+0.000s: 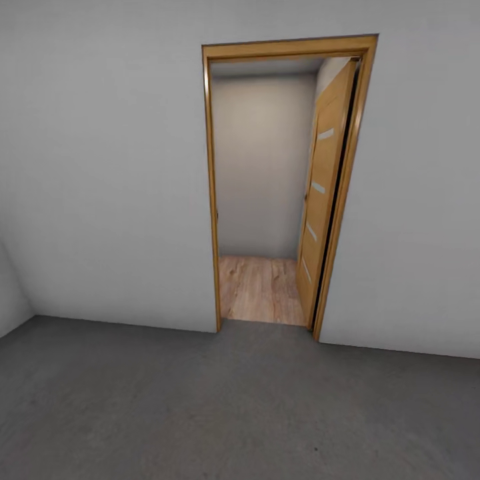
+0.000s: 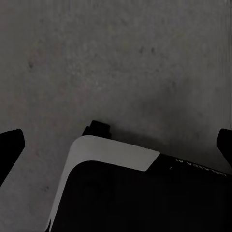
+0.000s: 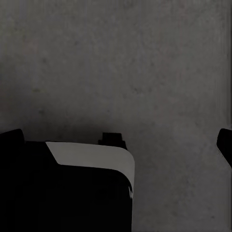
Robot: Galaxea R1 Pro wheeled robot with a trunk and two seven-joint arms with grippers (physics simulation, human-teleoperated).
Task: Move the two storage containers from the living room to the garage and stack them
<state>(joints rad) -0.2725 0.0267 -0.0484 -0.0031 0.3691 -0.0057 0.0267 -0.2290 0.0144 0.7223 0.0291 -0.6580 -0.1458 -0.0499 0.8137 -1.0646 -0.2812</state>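
Grey concrete floor (image 1: 200, 400) is seen before an open light-wood door (image 1: 323, 193); both grippers' fingers (image 2: 10, 145) (image 3: 224, 142) are spread wide, holding nothing.

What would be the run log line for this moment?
place: garage, concrete floor | ahead: door open, wood floor beyond | left claw: open, empty | right claw: open, empty

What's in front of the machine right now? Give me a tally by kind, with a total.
Doors, light wood, swung open: 1
Door frames, light wood: 1
Floor surfaces: 2, grey concrete floor and wood plank floor beyond the doorway
Frosted strips on the door: 4
Total: 8
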